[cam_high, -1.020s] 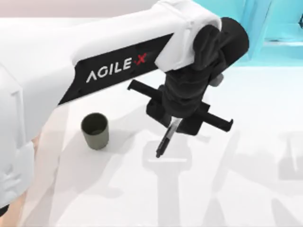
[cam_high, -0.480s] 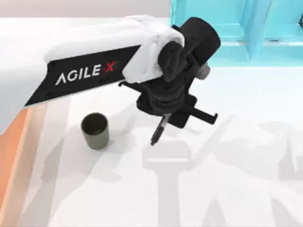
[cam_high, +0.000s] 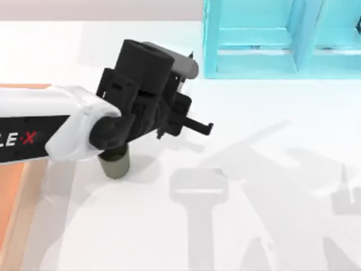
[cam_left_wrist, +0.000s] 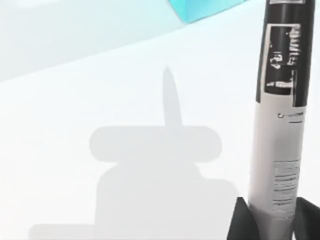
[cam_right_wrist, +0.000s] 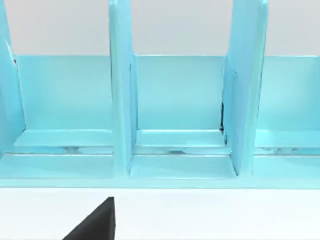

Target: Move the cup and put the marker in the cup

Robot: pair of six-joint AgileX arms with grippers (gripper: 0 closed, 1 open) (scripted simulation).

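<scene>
Marker (cam_left_wrist: 277,125) is clamped in the left claw (cam_high: 148,113), held behind and to the right of the cup (cam_high: 115,165); right claw partly seen.

cup (cam_high: 115,165) rim under left arm, marker (cam_left_wrist: 280,115) tip cropped

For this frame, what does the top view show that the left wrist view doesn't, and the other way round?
Top view: the dark olive cup standing on the table, its top covered by the left arm, and an orange strip at the left edge.
Left wrist view: the marker, clamped in the left end effector, dark printing on its grey barrel, its shadow lying on the table.
Both: the white table and the light blue rack.
</scene>
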